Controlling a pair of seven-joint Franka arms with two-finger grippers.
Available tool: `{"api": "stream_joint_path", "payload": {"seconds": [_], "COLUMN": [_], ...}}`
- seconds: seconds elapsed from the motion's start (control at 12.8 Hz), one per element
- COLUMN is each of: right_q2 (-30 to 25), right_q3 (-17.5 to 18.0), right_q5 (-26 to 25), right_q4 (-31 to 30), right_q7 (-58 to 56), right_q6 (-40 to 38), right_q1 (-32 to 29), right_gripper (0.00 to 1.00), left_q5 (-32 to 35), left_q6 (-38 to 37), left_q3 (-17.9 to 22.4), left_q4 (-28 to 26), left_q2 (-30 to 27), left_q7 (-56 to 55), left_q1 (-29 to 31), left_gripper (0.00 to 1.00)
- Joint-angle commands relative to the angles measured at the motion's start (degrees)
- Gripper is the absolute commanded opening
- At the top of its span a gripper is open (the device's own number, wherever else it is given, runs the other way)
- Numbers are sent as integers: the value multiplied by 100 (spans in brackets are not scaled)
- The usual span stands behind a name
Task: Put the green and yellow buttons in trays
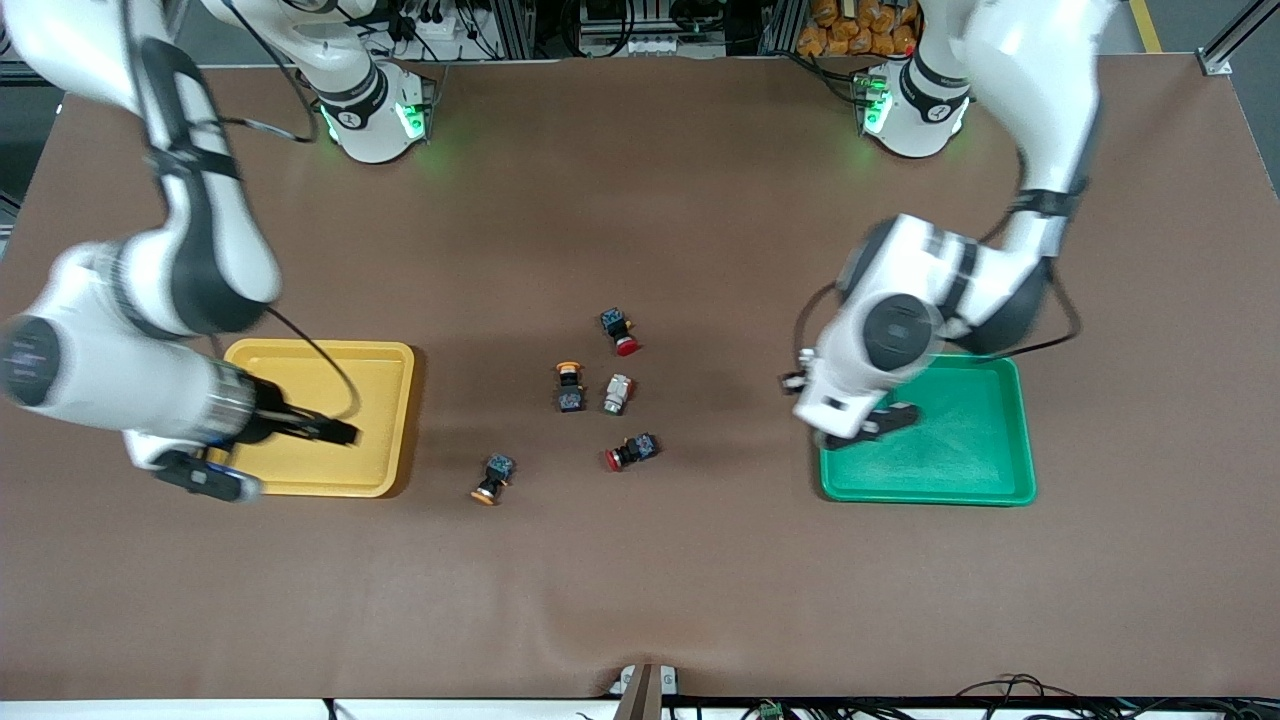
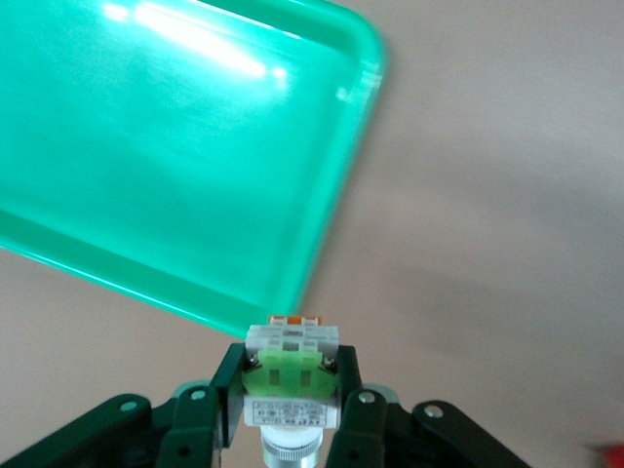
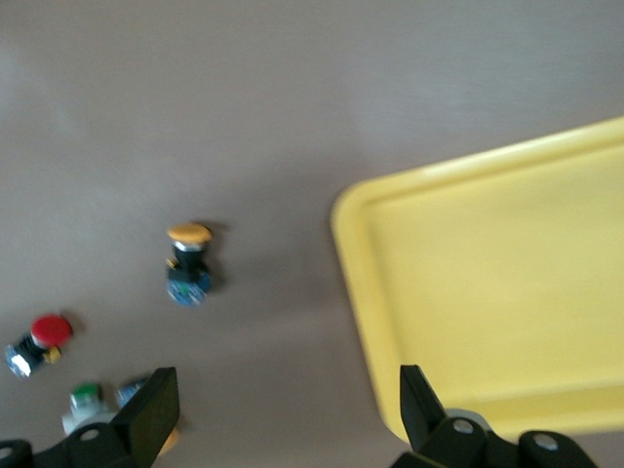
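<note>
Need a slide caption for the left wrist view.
Left gripper holds a green button above the green tray's corner.

Five buttons (image 1: pixel 600 400) cluster at mid-desk (image 1: pixel 640 600) between two trays, one tray (image 1: pixel 390 420) toward the right arm's end under the right gripper (image 1: pixel 340 433), the other tray (image 1: pixel 1000 470) toward the left arm's end under the left gripper (image 1: pixel 880 425).

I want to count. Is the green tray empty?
Yes, empty. The green tray holds nothing; the left gripper holds a green button over its edge.
</note>
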Motion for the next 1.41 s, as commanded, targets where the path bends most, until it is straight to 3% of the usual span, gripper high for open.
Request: {"api": "stream_joint_path", "payload": {"seconds": [0.0,0.16,0.47,0.63,0.94,1.02,1.09,1.25,1.33], "right_q2": [580,845,1240,1486,1883,1892,1935,1936,1927], "right_q3": [-35,-35,-35,-44,-62,-53,-53,-53,-53], "right_q5": [79,70,17,-88,-315,-499,-580,-729,-782], "right_q4": [107,124,124,142,168,168,168,159,168], "right_q7": [208,399,1146,1289,1306,1298,1306,1254,1236], "right_q6": [831,1176,1702,2133,2706,2706,2706,2680,2628], "right_q1": [263,500,931,1133,1309,1309,1318,1301,1283], "right_gripper": [100,100,100,100,99,92,76,17,0], "left_q5": [374,681,1016,1218,1175,1140,1096,720,526], "left_q6": [162,573,927,936,866,857,822,699,664], "left_q3": [-103,-103,-103,-103,-147,-164,-304,-857,-972], "left_q4": [-576,-682,-691,-683,-630,-621,-621,-534,-507], "left_q2": [-210,-27,238,238,81,2,-77,-96,-70], "left_q7": [593,716,998,1068,1060,1016,1016,754,430], "left_q1": [696,1013,1453,1524,1559,1533,1524,1524,1481], "left_gripper": [0,0,28,100,100,100,100,100,100]}}
